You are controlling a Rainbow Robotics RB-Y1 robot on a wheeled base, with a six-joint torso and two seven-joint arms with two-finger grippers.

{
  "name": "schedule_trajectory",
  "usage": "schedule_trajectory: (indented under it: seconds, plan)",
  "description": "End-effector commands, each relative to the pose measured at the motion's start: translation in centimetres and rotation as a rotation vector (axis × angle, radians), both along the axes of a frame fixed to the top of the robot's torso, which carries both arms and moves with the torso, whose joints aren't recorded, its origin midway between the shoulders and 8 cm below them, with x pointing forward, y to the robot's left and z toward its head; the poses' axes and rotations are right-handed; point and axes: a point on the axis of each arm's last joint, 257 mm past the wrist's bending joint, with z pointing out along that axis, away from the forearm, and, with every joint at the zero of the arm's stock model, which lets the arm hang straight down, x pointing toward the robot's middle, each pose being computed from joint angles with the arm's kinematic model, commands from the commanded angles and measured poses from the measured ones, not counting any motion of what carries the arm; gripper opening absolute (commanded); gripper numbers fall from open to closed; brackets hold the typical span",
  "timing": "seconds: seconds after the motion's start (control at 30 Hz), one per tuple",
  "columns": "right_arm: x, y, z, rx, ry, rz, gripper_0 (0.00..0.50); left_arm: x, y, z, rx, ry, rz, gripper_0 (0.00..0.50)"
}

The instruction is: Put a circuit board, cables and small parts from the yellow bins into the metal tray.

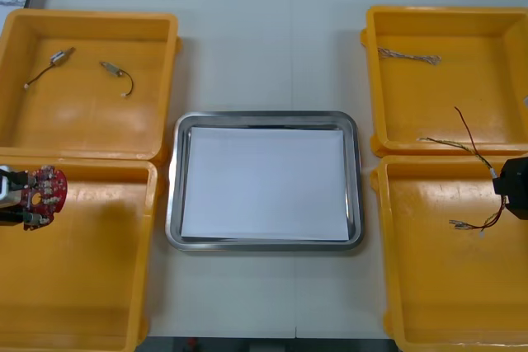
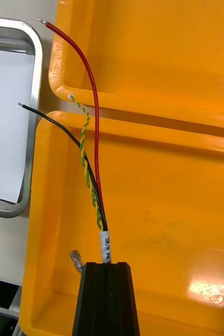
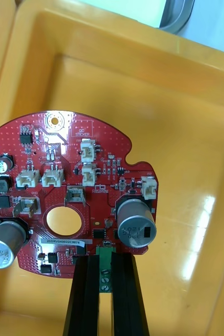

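My left gripper [image 3: 105, 260] clamps the circuit board [image 3: 106, 157] by its edge, "QC STICKER" legible; my right gripper [image 2: 105, 265] pinches the cables [image 2: 97, 168], which fan out and curve apart beyond the fingertips.

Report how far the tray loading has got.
Done: nothing; the metal tray is empty. In hand: left pincer grips the red circuit board over the near-left yellow bin; right pincer grips a cable bundle. Remaining: deliver both, then the small metal parts and twisted cable.
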Motion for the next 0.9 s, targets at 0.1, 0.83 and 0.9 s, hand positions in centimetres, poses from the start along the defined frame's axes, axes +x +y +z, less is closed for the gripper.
schedule_trajectory:
  seconds: [0.1,0.83,0.9]
  plan:
    - [0.1,0.5,0.8,-0.003,-0.018,-0.001,0.0,1.4,0.6,5.5,0.094,-0.068,0.037,0.0]
    - [0.1,0.5,0.8,-0.003,-0.018,-0.001,0.0,-0.3,-4.3,10.0,-0.007,0.08,0.433,0.0]
    - [0.1,0.5,0.8,-0.003,-0.018,-0.001,0.0,-0.2,-4.9,10.1,-0.009,0.075,0.466,0.0]
